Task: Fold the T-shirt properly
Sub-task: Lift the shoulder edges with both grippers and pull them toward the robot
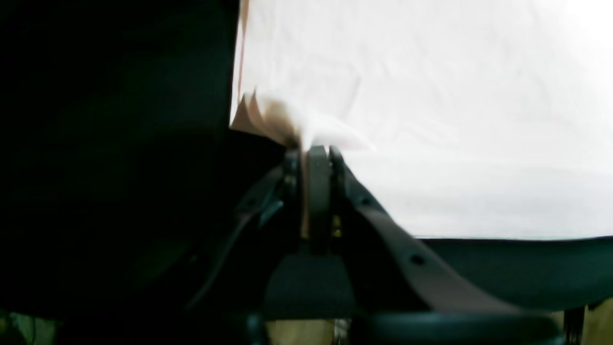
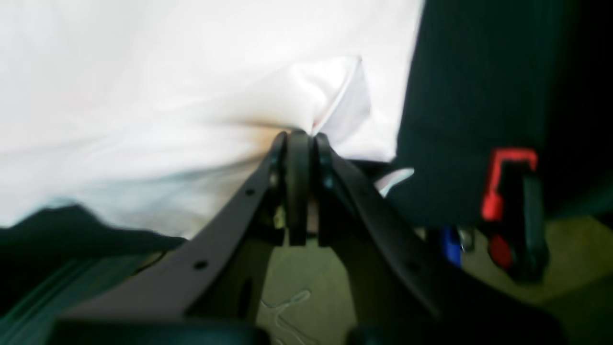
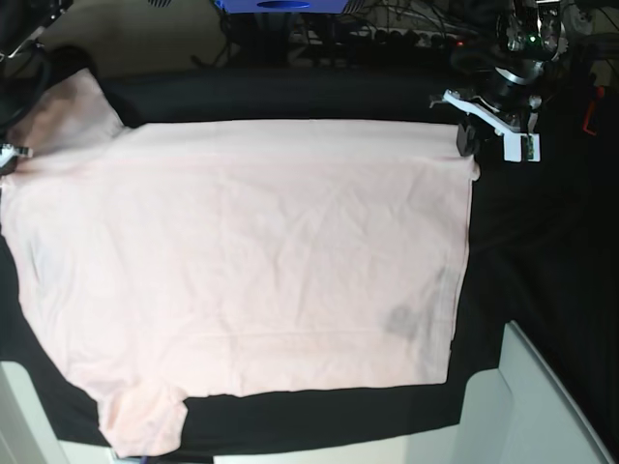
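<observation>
The pale pink T-shirt [image 3: 251, 261] lies spread flat, plain side up, on the black table cloth [image 3: 542, 251], with one sleeve at the far left and one at the near left. My left gripper [image 3: 467, 147] is at the shirt's far right corner. In the left wrist view it [image 1: 313, 146] is shut on the bunched corner of the shirt [image 1: 431, 96]. My right gripper [image 2: 299, 135] is shut on a fold of the shirt [image 2: 143, 96] near its edge. In the base view it [image 3: 8, 153] barely shows at the left edge by the far sleeve.
A red and black clamp [image 2: 510, 191] stands off the table in the right wrist view. A blue object [image 3: 280, 5] and cables lie behind the table. A pale grey panel [image 3: 542, 406] rises at the near right corner.
</observation>
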Tool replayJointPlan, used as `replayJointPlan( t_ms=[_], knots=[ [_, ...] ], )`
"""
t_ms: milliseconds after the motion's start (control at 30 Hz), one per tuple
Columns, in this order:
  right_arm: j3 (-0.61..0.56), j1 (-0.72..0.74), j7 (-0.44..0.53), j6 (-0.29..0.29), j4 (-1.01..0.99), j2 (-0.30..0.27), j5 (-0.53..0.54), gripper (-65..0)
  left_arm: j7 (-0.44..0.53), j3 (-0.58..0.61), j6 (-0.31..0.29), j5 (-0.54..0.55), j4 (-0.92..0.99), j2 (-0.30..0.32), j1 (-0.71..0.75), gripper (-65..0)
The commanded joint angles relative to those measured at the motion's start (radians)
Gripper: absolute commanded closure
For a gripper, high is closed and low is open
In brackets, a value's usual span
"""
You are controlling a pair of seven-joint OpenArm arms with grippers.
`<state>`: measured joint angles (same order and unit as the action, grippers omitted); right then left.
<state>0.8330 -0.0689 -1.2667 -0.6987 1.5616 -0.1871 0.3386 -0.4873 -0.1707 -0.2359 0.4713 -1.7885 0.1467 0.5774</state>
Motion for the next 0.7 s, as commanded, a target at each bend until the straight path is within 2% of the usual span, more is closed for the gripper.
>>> replayJointPlan(
  t_ms=[0, 167, 267, 400, 667],
  knots=[
    [0.003, 0.019, 0.009, 0.001, 0.007, -0.021, 0.009, 0.0, 0.011, -0.007, 0.005, 0.008, -0.018, 0.008, -0.013, 0.0],
    [-0.002, 0.076, 0.009, 0.001, -0.039, -0.022, 0.009, 0.0, -0.012, -0.007, 0.005, 0.008, -0.015, 0.006, -0.061, 0.0],
    [-0.045, 0.11, 0.015, 0.001, -0.072, -0.047, 0.009, 0.0, -0.012, -0.007, 0.007, 0.008, -0.012, 0.006, -0.084, 0.0],
    [-0.068, 0.163, 0.017, 0.001, -0.123, -0.056, 0.009, 0.0, -0.012, -0.007, 0.074, 0.008, -0.01, 0.006, -0.099, 0.0],
    [-0.07, 0.222, 0.017, 0.001, -0.129, -0.062, 0.009, 0.0, -0.012, 0.001, 0.082, 0.008, 0.088, 0.006, -0.162, 0.0]
  ],
)
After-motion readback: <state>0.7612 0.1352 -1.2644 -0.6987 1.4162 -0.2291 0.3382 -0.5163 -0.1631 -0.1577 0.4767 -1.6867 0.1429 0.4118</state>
